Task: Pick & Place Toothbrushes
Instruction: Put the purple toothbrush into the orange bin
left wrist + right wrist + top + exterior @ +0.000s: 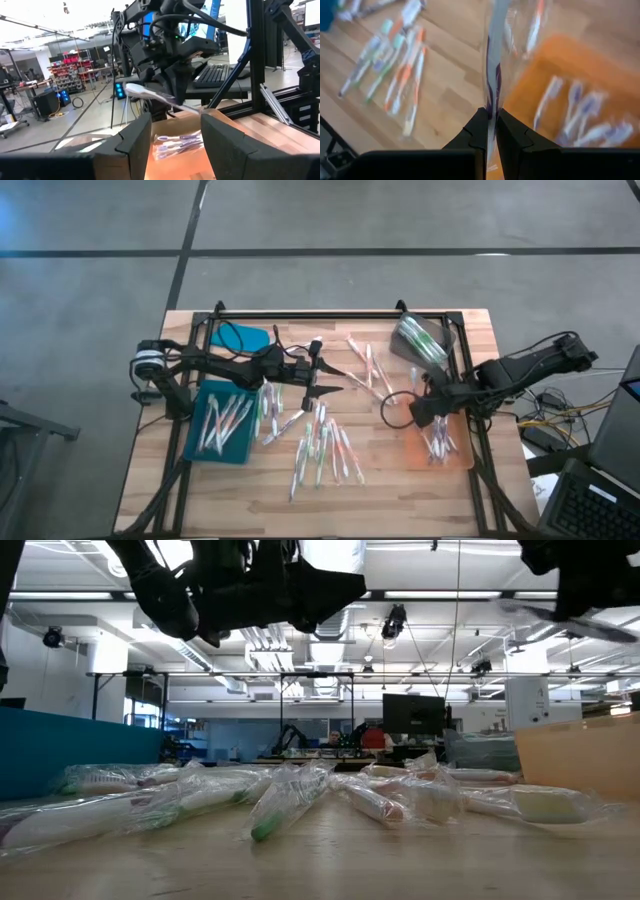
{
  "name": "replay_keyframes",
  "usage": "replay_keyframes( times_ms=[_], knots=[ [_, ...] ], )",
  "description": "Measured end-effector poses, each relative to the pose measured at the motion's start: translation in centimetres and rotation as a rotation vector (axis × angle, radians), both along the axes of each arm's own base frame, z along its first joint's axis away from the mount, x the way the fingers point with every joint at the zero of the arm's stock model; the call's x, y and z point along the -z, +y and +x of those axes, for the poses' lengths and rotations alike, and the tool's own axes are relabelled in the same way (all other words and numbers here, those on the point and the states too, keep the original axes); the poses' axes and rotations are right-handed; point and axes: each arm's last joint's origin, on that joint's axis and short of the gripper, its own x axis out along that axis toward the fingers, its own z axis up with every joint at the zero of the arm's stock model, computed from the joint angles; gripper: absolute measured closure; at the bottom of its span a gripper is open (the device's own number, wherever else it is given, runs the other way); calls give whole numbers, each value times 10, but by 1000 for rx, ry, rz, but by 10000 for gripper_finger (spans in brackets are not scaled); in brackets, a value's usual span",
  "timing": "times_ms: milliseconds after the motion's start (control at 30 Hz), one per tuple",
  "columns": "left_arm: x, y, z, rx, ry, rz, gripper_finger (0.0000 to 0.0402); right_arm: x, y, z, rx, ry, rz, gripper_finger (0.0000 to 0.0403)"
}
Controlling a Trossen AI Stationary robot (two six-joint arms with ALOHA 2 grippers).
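The right gripper (490, 120) is pinched shut on a single wrapped toothbrush (494, 60), holding it around the middle so both ends stick out past the fingers above the orange tray (540, 95), where several purple-handled brushes (585, 117) already lie. The left gripper (328, 377) hovers over the middle of the table with its fingers spread and nothing between them. The remaining loose toothbrushes (325, 445) lie scattered across the wooden tabletop (390, 495) between the two trays, and another batch sits in the teal tray (200, 442) on the left. Judged from these views, each brush is very light and stiff along its handle, but its clear film wrapper looks slick and crinkly, so a grip on loose film alone could slip. The handle at mid-length appears the soundest place to take hold, squarely across its narrow width. Brushes lying crossed or touching neighbours risk being dragged along; isolated ones seem the safer picks.
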Motion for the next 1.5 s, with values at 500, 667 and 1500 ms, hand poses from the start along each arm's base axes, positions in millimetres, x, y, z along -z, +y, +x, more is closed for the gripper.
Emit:
replay_keyframes(
  times_ms=[500, 667, 1500],
  knots=[
    [2, 0, 0, -1, 19, -3, 225, 14, 25, -22, 105, 131, 106, 385],
    [2, 0, 0, -1, 19, -3, 225, 23, 28, -25, 140, 193, 169, 385],
    [3, 0, 1, -1, 29, -9, 225, 104, 26, -36, 198, 358, 231, 385]
  ],
)
